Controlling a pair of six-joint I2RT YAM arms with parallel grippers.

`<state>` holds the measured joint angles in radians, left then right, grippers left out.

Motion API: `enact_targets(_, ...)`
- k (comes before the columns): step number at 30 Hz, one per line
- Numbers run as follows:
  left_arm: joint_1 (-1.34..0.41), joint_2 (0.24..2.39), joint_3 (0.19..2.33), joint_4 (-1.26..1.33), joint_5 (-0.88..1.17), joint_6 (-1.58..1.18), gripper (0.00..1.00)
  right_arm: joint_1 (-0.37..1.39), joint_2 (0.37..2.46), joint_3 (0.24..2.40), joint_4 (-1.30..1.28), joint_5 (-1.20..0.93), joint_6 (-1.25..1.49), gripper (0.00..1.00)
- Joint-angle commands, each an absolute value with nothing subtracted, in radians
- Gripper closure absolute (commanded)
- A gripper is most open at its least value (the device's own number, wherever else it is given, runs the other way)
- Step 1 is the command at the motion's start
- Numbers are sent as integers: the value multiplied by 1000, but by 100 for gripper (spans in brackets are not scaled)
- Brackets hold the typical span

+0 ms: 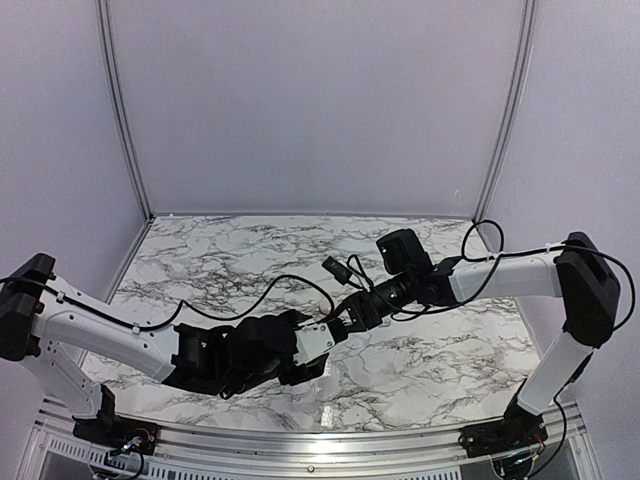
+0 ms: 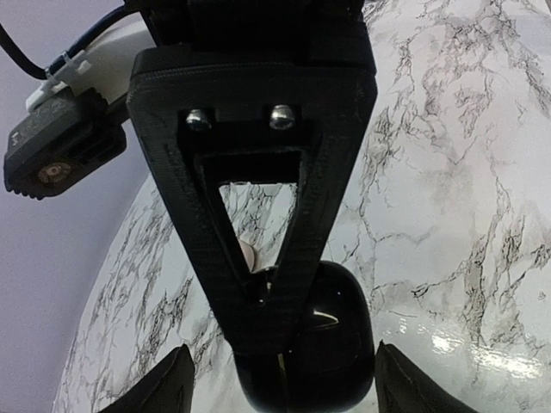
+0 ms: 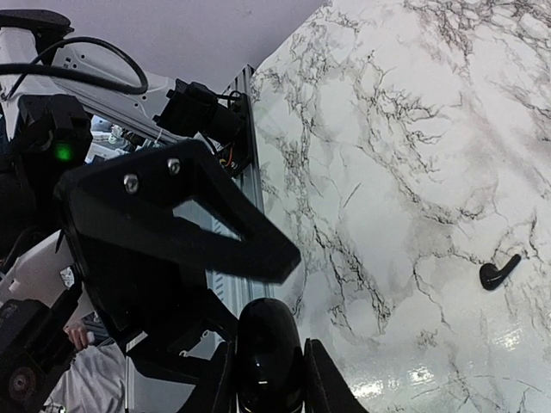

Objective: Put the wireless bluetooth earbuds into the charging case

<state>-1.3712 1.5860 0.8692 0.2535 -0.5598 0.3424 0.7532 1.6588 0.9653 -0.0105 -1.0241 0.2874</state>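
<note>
The left arm point(image 1: 100, 335) comes in from the near left corner of the table point(image 1: 230, 250). It lies low and stretches to the right. The right arm point(image 1: 500, 275) goes up from the near right corner, bends at the elbow and reaches left. Their tips meet over the middle of the table, a bit closer to the near edge.

The right gripper point(image 3: 267, 383) has its two fingers pressed on the sides of the case point(image 3: 267, 344). The case looks black, shiny and round like a pebble. The left gripper point(image 2: 288, 391) is spread wide. Its fingers point(image 2: 168, 387) stand on both sides of the case and do not touch it. The case is held well above the table.

From the top, the arms hide the case. Only the wrist views show it. The left wrist view shows one three-cornered finger of the right gripper crossing in front of the case. A small pale bit point(image 2: 248, 254) shows through the hole in that finger, and I cannot tell what it is.

The right wrist view shows one earbud point(image 3: 499, 274), black with a short stem. It lies flat on the table, well apart from the case, and no other view shows it. That view also shows a green light point(image 3: 62, 152) on a black box on the left arm, and the metal rail point(image 3: 245, 155) at the near edge.
</note>
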Motion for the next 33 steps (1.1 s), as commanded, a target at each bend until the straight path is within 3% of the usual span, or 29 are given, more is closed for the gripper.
enact_targets(1,-1370,1519,837,302,-598,312,14,757,1643,1009,-19,-1013,275,94)
enact_targets(6,-1347,1416,783,334,-582,238,1,691,1591,1017,67,-999,315,96)
enact_targets(12,-1242,1244,690,427,-454,99,1,627,1504,1035,282,-944,382,96)
enact_targets(16,-1132,1139,623,522,-212,12,1,626,1471,1061,383,-907,376,96)
enact_targets(24,-1100,1118,646,564,105,-51,1,655,1480,1088,561,-1010,382,96)
enact_targets(29,-1100,1133,669,630,136,-89,1,732,1497,1109,590,-1031,333,96)
enact_targets(33,-1101,1150,688,649,137,-90,8,780,1523,1126,634,-1029,343,96)
